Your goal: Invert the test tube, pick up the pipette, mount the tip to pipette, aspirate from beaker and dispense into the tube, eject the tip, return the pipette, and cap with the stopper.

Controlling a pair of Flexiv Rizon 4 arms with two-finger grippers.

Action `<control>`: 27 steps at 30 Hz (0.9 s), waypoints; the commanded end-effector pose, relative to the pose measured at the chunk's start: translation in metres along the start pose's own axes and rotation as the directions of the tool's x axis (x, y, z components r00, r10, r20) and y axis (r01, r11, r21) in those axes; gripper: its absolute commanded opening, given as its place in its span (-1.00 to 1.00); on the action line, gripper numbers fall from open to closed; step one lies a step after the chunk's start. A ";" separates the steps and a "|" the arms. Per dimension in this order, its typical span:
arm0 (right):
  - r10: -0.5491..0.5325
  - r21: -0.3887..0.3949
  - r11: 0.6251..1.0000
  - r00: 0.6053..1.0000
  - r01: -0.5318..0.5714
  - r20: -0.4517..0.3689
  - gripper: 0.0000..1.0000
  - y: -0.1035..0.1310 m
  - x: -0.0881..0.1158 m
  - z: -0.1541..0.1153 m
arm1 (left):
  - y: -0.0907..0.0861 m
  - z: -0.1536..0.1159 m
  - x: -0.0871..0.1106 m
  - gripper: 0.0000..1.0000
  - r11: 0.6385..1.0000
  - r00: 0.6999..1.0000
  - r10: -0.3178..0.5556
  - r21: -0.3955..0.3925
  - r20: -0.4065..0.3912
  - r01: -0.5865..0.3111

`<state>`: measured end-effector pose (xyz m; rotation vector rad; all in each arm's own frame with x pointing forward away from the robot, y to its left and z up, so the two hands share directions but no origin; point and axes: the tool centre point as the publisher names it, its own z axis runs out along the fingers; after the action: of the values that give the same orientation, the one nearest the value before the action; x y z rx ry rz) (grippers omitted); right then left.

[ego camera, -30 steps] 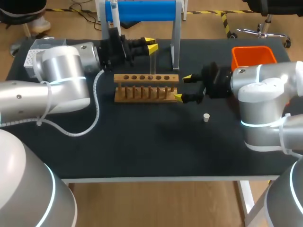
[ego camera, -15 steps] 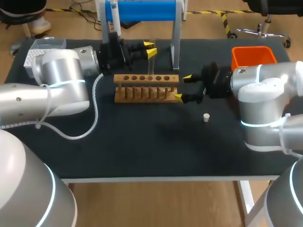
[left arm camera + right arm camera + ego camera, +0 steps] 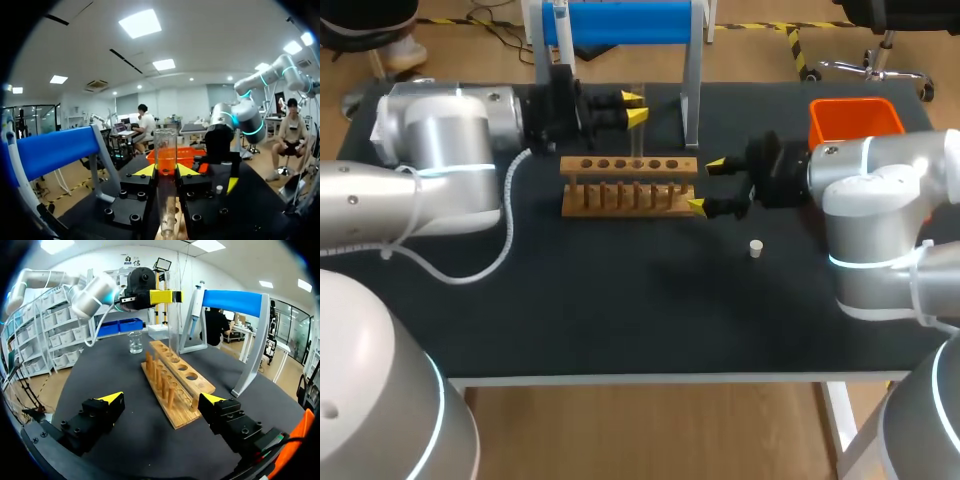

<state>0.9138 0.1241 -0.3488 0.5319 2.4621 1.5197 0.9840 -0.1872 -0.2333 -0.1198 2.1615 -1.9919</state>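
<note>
My left gripper [image 3: 635, 107] is shut on a clear test tube [image 3: 639, 130] held upright over the back row of the wooden rack [image 3: 630, 185]. The left wrist view shows the tube [image 3: 165, 147] pinched between the yellow tips of that gripper [image 3: 165, 170], its lower end down at the rack. My right gripper [image 3: 708, 186] stands open around the rack's right end. In the right wrist view the rack [image 3: 175, 377] lies ahead of these wide fingers [image 3: 162, 398], with the beaker [image 3: 134, 342] beyond. A pipette [image 3: 196, 305] hangs on the blue stand [image 3: 235, 300]. A white stopper [image 3: 756, 247] lies on the mat.
An orange bin [image 3: 855, 118] sits at the back right corner. The blue-topped stand [image 3: 620, 22] rises behind the rack. A white tip box [image 3: 388, 112] shows at the back left, partly behind my left arm. Dark mat lies bare in front of the rack.
My left wrist has turned and drawn back a little with the tube still in its grip. The right arm has stayed put.
</note>
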 end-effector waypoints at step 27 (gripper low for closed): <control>0.000 0.002 1.000 1.000 0.000 -0.002 1.00 0.000 -0.001 -0.001 | 0.023 0.001 -0.002 -1.00 0.997 1.000 0.004 -0.073 0.015 -0.003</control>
<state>0.9138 0.1241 -0.3488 0.5320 2.4621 1.5196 0.9875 -0.1844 -0.2531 -0.1366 2.2333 -1.9043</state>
